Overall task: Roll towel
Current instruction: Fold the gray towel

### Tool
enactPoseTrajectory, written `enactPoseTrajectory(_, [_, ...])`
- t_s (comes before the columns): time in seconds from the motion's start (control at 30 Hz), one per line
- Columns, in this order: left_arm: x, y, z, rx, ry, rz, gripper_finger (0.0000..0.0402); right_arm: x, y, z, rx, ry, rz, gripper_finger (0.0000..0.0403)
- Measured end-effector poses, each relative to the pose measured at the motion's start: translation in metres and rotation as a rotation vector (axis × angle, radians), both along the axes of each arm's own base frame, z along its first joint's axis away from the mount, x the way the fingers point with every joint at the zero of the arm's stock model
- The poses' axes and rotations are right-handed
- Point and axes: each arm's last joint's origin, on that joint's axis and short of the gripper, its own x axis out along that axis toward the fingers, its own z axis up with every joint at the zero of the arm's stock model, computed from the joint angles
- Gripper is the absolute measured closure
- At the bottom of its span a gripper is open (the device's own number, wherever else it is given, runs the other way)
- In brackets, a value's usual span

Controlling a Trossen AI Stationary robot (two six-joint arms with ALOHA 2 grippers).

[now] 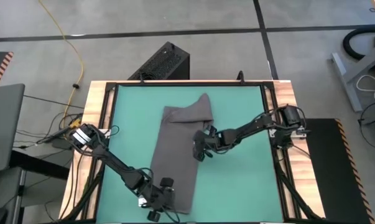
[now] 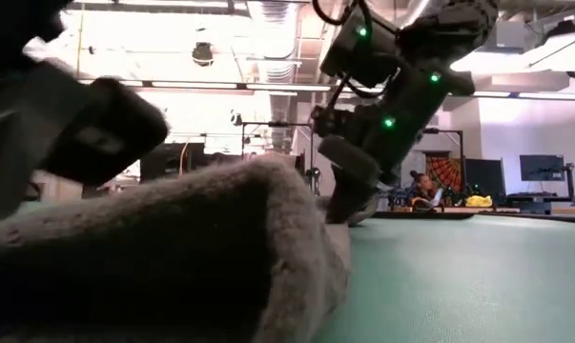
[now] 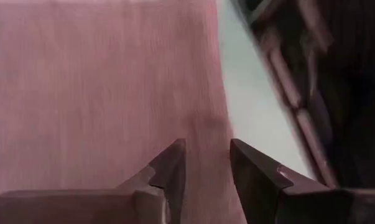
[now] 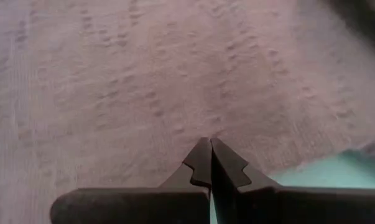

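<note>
- I see the towel [image 1: 178,152] lying on the green table [image 1: 237,186]; it is a long grey strip that runs from the far middle of the mat down to the near edge; its far end is folded over and bunched up a bit.
- My left gripper [image 1: 157,200] is down at the near end of the towel, by its near corner; in the left wrist view the two fingers [image 3: 168,177] are a little apart, with cloth showing in the gap; I cannot tell if they pinch the cloth or just sit on it.
- My right gripper [image 1: 201,148] is on the right edge of the towel, about halfway along the strip, just below the folded part; in the right wrist view its tips [image 4: 210,163] are pressed tight together; I cannot see any cloth caught between them; the tips rest right by the towel's edge, where the green table shows.
- In the low view the towel [image 2: 173,257] makes a soft hump close to the camera; the right gripper [image 2: 349,195] comes down behind it and touches the cloth.
</note>
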Motion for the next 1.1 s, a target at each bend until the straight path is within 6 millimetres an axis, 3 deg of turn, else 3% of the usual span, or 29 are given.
enactPoseTrajectory(0.17, [-0.011,0.008,-0.010,0.099,0.150,0.050,0.0306,-0.006,0.031,-0.007,0.055,0.021,0.009,0.0384])
enactPoseTrajectory(0.4, [-0.029,0.022,-0.013,0.259,0.333,0.042,0.0331,-0.018,0.098,0.004,0.225,-0.027,0.076,0.0384])
enactPoseTrajectory(0.53, [-0.049,0.038,0.000,0.366,0.494,0.065,0.0344,-0.016,0.123,0.019,0.240,-0.058,0.146,0.0384])
enactPoseTrajectory(0.67, [-0.070,0.057,0.023,0.473,0.573,0.178,0.0354,-0.014,0.127,0.035,0.154,-0.041,0.102,0.0384])
enactPoseTrajectory(0.8, [-0.081,0.066,0.057,0.481,0.430,0.309,0.0359,-0.014,0.128,0.050,0.071,-0.012,0.036,0.0384])
enactPoseTrajectory(0.93, [-0.082,0.054,0.077,0.367,0.182,0.308,0.0359,-0.018,0.134,0.063,0.045,0.059,0.025,0.0384])
enactPoseTrajectory(1.1, [-0.081,0.023,0.067,0.227,-0.018,0.130,0.0333,-0.028,0.145,0.072,0.033,0.109,0.021,0.0384])
